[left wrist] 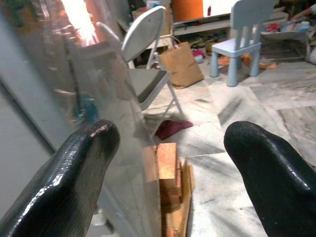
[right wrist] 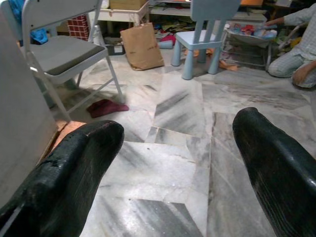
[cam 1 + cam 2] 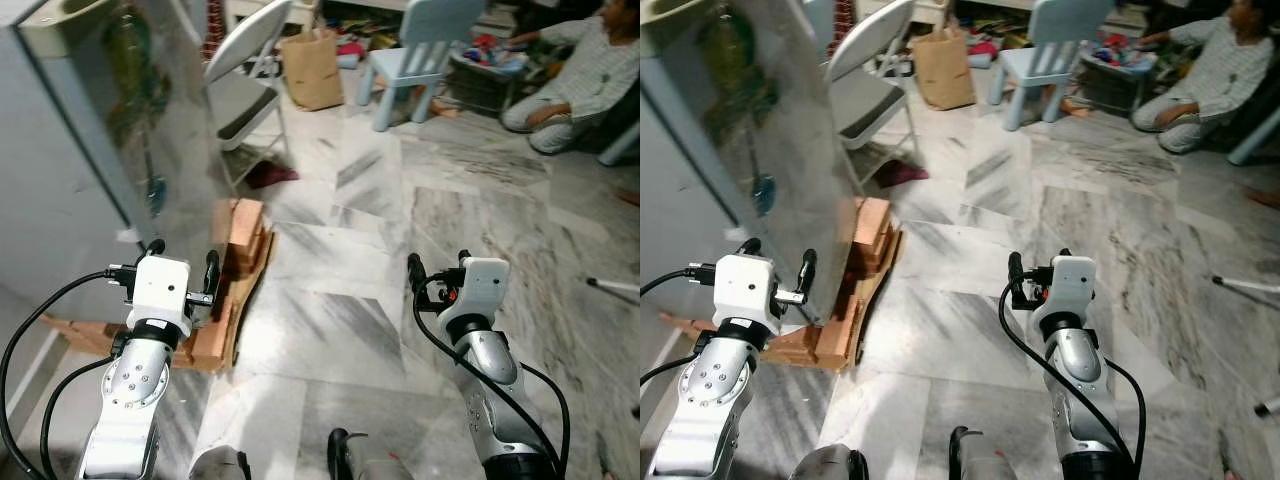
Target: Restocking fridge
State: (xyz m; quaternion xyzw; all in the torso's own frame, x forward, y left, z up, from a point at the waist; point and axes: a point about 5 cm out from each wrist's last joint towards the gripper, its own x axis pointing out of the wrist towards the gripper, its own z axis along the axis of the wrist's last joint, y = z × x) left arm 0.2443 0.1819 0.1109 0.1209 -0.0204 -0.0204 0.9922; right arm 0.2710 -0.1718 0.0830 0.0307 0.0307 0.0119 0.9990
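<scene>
I've got the fridge [image 3: 70, 150] on my left, its shiny door front running away from me, and it's sitting up on a stack of reddish wooden blocks [image 3: 238, 240] over flattened cardboard. My left gripper [image 3: 185, 270] is raised right beside that door near its lower edge, fingers spread apart and holding nothing; in the left wrist view the edge of the door sits between the two black fingertips [image 1: 84, 163], though I can't tell whether either one touches it. My right gripper [image 3: 437, 268] is up over the bare marble floor [image 3: 400, 230], well apart from the fridge, fingers also spread wide and empty, as the right wrist view shows with floor between the pads [image 2: 74, 163]. Beyond the fridge stands a grey folding chair [image 3: 245, 70], a dark red cloth [image 2: 106, 107] on the floor beneath it, then a brown paper bag [image 3: 312, 70] and a pale blue child's chair [image 3: 415, 55]. A person [image 3: 575, 75] sits on the floor at far right.
</scene>
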